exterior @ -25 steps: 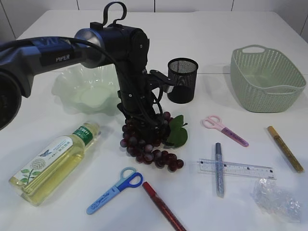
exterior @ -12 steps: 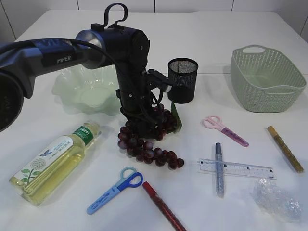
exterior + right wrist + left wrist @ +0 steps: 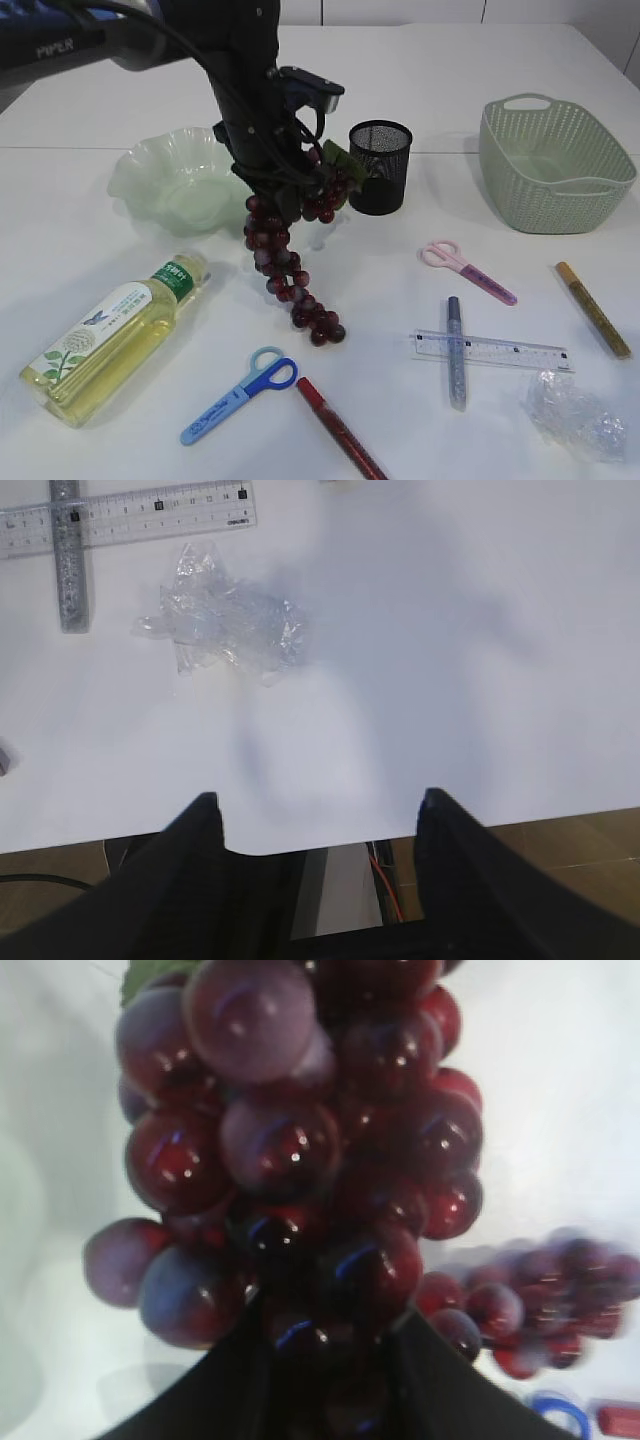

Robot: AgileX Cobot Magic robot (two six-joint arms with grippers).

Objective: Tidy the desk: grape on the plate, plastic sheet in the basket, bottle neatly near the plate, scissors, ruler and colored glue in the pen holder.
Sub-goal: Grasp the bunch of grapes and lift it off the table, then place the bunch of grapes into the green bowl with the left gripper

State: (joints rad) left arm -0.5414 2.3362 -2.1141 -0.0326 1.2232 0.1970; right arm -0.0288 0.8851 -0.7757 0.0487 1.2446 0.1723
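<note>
The left gripper (image 3: 285, 180) pinches the grape bunch (image 3: 290, 250), which hangs below it. The grape step is underway. Next it should swing over the green plate (image 3: 135, 175) beside it and let go.

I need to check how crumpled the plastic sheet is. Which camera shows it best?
The right wrist view: the plastic sheet lies whole and close below the ruler, crumpled into a wad. The exterior view shows it small at the table's near right corner. The left wrist view shows none of it.
</note>
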